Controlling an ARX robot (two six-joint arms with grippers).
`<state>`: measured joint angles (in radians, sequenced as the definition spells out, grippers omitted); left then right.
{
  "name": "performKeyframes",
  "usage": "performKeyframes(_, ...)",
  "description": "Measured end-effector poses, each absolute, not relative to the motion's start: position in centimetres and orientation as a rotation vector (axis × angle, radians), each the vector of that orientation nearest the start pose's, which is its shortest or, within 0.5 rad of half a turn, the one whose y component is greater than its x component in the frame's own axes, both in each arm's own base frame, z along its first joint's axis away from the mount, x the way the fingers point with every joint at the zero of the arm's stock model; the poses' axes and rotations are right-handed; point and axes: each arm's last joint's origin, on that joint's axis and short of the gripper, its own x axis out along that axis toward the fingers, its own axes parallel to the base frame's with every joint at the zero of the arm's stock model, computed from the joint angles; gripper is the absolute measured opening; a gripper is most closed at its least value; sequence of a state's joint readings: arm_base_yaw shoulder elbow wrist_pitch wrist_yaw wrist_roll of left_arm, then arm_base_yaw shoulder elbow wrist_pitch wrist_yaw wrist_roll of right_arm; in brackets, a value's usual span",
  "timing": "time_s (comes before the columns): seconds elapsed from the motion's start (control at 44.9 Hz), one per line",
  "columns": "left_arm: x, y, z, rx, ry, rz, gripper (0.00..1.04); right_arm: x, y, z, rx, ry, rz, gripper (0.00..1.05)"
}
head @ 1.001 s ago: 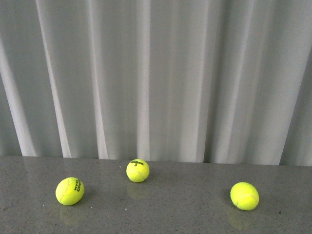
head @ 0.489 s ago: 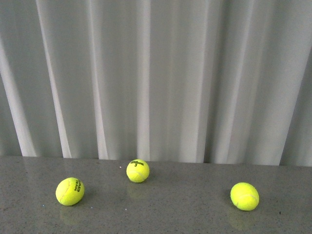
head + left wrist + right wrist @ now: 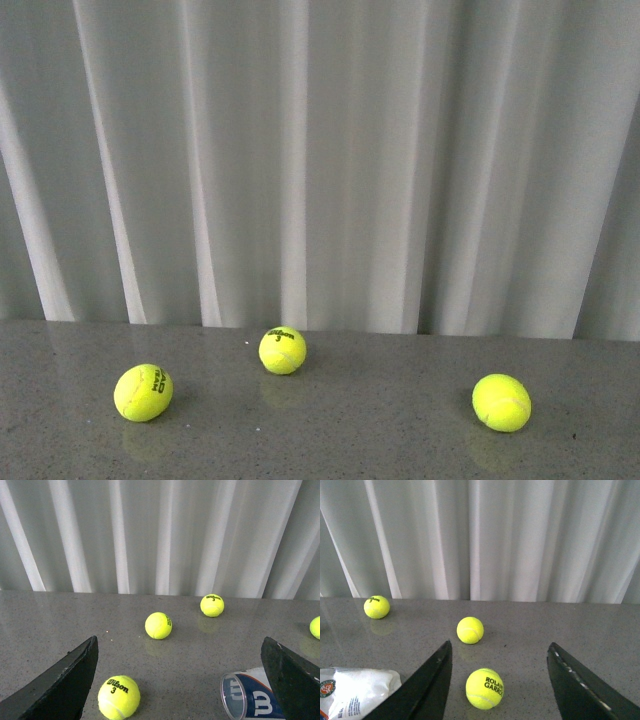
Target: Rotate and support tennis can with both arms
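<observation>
The tennis can (image 3: pixel 252 700) lies on its side on the grey table, its clear open mouth with the rim turned toward the left wrist camera and its blue-white label behind. It sits just inside the right-hand finger (image 3: pixel 292 680) of my left gripper (image 3: pixel 180 645), which is open and holds nothing. In the right wrist view a white-stickered part of the can (image 3: pixel 355 692) shows at the picture's edge, outside the fingers. My right gripper (image 3: pixel 500 647) is open, with a yellow ball (image 3: pixel 485 688) on the table between its fingers. The front view shows neither arm nor the can.
Yellow tennis balls lie loose on the table (image 3: pixel 350 430): three in the front view (image 3: pixel 143 391) (image 3: pixel 283 350) (image 3: pixel 501 402), and one marked Wilson 3 (image 3: pixel 119 697) near my left gripper's other finger. A white pleated curtain (image 3: pixel 320 160) hangs behind the table's far edge.
</observation>
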<state>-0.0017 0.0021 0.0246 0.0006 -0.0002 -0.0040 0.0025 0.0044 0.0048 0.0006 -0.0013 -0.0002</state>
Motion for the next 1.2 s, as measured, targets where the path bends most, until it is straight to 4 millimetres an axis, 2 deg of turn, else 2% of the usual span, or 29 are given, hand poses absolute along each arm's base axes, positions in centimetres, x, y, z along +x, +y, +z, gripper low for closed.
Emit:
performKeyframes(0.2, 9.6, 0.0, 17.2, -0.004, -0.023, -0.002, 0.98, 9.8, 0.0, 16.5, 0.0, -0.001, 0.004, 0.99)
performKeyframes(0.556, 9.6, 0.0, 17.2, -0.011, -0.015, 0.007, 0.98, 9.8, 0.0, 16.5, 0.0, -0.001, 0.004, 0.98)
performKeyframes(0.601, 9.8, 0.0, 16.9, -0.065, 0.128, 0.077, 0.98, 9.8, 0.0, 16.5, 0.0, -0.001, 0.004, 0.98)
performKeyframes(0.645, 10.6, -0.1, 16.9, -0.111, 0.238, 0.112, 0.98, 9.8, 0.0, 16.5, 0.0, -0.001, 0.004, 0.98)
performKeyframes(0.712, 12.7, -0.4, 16.9, -0.145, 0.307, 0.046, 0.98, 9.8, 0.0, 16.5, 0.0, -0.001, 0.005, 0.98)
performKeyframes(0.845, 18.6, -0.6, 17.8, -0.19, 0.39, -0.161, 0.98, 9.8, 0.0, 16.5, 0.0, -0.002, 0.004, 0.98)
performKeyframes(0.89, 20.9, -0.8, 17.1, -0.229, 0.487, -0.257, 0.98, 9.8, 0.0, 16.5, 0.0, -0.002, 0.004, 0.98)
performKeyframes(0.957, 23.1, -1.1, 15.3, -0.281, 0.607, -0.369, 0.98, 9.8, 0.0, 16.5, 0.0, -0.002, 0.004, 0.98)
performKeyframes(1.068, 25.3, -1.5, 12.7, -0.351, 0.732, -0.479, 0.98, 9.8, 0.0, 16.5, 0.0, -0.002, 0.004, 0.98)
performKeyframes(1.201, 27.5, -1.7, 10.9, -0.373, 0.803, -0.524, 0.98, 9.8, 0.0, 16.5, 0.0, -0.002, 0.004, 0.98)
